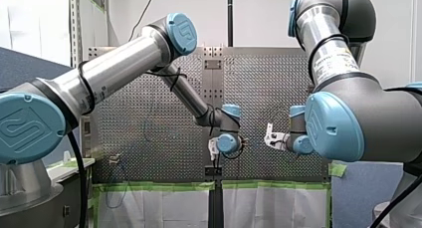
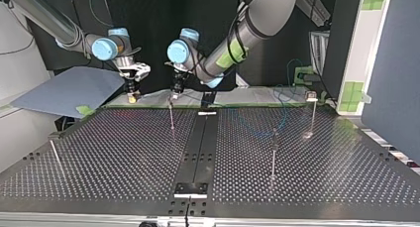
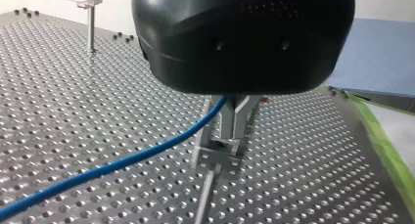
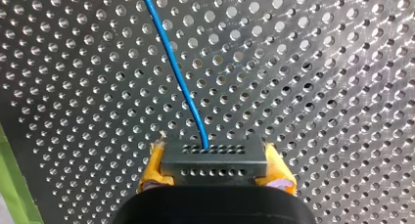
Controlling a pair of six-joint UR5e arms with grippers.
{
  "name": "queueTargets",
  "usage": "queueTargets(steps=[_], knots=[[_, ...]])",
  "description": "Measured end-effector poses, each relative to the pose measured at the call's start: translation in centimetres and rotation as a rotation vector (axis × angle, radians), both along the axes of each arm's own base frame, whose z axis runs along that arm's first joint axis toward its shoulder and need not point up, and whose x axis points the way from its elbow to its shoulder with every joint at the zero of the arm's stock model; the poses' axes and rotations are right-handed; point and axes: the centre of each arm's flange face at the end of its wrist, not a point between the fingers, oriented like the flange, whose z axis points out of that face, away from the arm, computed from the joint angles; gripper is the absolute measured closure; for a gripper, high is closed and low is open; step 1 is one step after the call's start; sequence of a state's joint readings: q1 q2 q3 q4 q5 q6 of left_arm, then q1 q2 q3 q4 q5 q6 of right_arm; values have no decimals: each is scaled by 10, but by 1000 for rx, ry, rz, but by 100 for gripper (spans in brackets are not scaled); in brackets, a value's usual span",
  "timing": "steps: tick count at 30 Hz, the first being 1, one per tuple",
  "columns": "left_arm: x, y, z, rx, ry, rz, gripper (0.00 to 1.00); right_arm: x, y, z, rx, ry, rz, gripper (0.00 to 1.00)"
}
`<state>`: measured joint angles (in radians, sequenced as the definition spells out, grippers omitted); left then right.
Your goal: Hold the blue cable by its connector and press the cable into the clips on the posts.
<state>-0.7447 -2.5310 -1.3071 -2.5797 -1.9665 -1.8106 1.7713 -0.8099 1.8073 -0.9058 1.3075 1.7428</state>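
In the right wrist view my right gripper (image 4: 215,171) has its yellow pads (image 4: 152,166) shut on a black connector block (image 4: 214,159). The blue cable (image 4: 171,57) leaves that block and runs away over the perforated plate. In the left wrist view my left gripper (image 3: 228,142) is shut on the blue cable (image 3: 122,160), right above a metal clip (image 3: 218,158) on a thin post (image 3: 204,200). In the top view my left gripper (image 2: 174,92) hangs over that post (image 2: 171,120), with my right gripper (image 2: 131,94) close beside it.
More thin posts stand on the plate (image 2: 124,152): one (image 2: 273,157) right of the middle, one with a clip (image 2: 311,96) at the back right, one (image 2: 55,156) at the left. A blue-grey board (image 2: 69,90) lies behind the plate's left. Green tape (image 2: 86,109) lines the far edge.
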Motion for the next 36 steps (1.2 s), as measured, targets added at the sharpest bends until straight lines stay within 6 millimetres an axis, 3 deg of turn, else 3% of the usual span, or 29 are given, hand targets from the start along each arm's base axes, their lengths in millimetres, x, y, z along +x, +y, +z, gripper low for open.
queueTargets(steps=[10,20,36], knots=[[15,-8,-2,-2,0,1,100,-3,-8,3,-8,-4,-6,100],[23,-2,-2,-2,-1,11,100,-5,-15,-8,19,10,-11,100],[36,7,-2,-13,0,11,100,-3,-29,0,5,14,-11,100]])
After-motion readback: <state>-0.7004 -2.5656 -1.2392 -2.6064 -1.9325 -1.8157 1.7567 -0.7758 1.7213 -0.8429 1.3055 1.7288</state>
